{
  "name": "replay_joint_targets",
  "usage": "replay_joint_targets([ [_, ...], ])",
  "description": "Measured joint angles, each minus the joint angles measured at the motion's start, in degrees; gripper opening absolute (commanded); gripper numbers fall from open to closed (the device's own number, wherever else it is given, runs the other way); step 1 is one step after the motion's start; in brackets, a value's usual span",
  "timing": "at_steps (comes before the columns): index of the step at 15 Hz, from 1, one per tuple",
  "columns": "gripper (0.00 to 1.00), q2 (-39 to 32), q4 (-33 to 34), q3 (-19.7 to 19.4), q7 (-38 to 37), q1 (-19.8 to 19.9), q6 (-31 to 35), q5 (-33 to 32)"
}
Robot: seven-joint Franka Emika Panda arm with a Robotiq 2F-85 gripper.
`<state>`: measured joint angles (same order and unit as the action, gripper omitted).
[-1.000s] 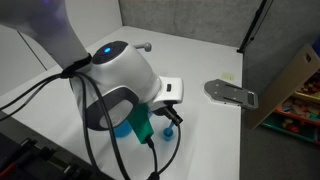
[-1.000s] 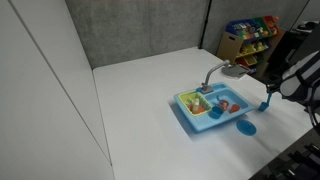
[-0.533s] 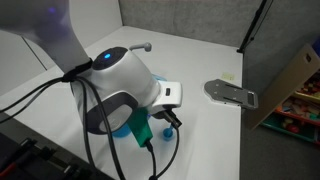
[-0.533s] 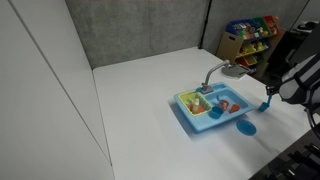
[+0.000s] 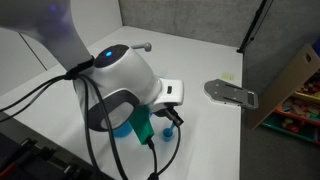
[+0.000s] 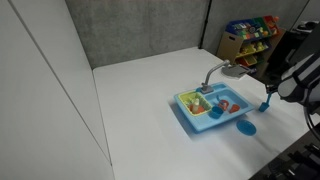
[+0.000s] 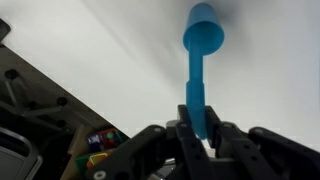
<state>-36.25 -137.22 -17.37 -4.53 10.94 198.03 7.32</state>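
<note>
My gripper (image 7: 195, 135) is shut on the handle of a blue toy spoon (image 7: 200, 40). The spoon points away from the wrist, its round bowl over the white table. In an exterior view the gripper (image 6: 272, 96) holds the spoon (image 6: 266, 103) upright at the right end of the table, above and right of a blue round plate (image 6: 246, 127). A blue toy sink (image 6: 188, 113) with a grey faucet (image 6: 213, 72) and small toy food pieces stands to its left. In an exterior view the arm's wrist (image 5: 118, 85) fills the foreground and hides most of the sink.
A shelf with coloured toy bins (image 6: 248, 36) stands at the back right. A flat grey stand (image 5: 232, 92) lies on the white table (image 5: 200, 60) near its edge. Cables (image 5: 95, 150) hang from the arm. Grey panels wall the back.
</note>
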Motion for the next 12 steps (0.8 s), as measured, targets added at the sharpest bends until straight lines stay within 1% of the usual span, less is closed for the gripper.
replay_joint_targets([
  [7, 0.08, -0.1, 0.1, 0.0, 0.0, -0.4, 0.0, 0.2],
  [8, 0.14, -0.3, 0.1, 0.0, 0.0, -0.4, 0.0, 0.2],
  [9, 0.38, -0.4, 0.1, 0.0, 0.0, -0.5, 0.0, 0.3],
  [11, 0.52, -0.4, 0.1, 0.0, 0.0, -0.6, 0.0, 0.3],
  [12, 0.6, -0.5, 0.1, 0.0, 0.0, -0.6, 0.0, 0.3],
])
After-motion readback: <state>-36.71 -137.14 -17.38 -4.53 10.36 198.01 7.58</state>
